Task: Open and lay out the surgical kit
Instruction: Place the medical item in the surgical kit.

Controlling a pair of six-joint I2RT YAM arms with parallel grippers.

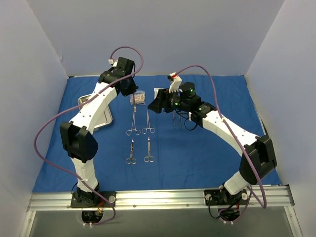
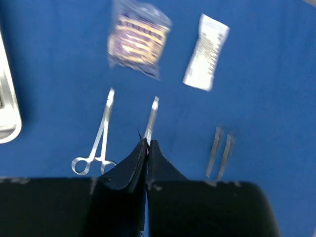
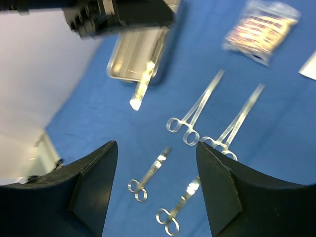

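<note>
Kit status: wrap open, items laid out

L claw [image 2: 147, 148]: fingers pressed together, no gap visible. You cannot tell whether anything thin is nipped between them. It hangs above the cloth near the clear packet [image 2: 138, 39].

R claw [image 3: 155, 168]: fingers spread wide, holding nothing. It hovers between the long instruments and the tweezers [image 2: 215, 150].

Layout, top view:
- Blue cloth wrap [image 1: 197, 158] is spread flat.
- Steel tray [image 1: 85, 101] sits far-left on the wrap, partly hidden by the L arm.
- Four scissor-like instruments lie at centre in 2 rows: long pair [image 1: 133, 123] farther out, short pair [image 1: 132, 153] nearer, rings toward the arm bases.
- White packet [image 2: 206, 52] lies just right of the clear packet, apart from it.
- Two tweezers show side by side in the L wrist view.
</note>
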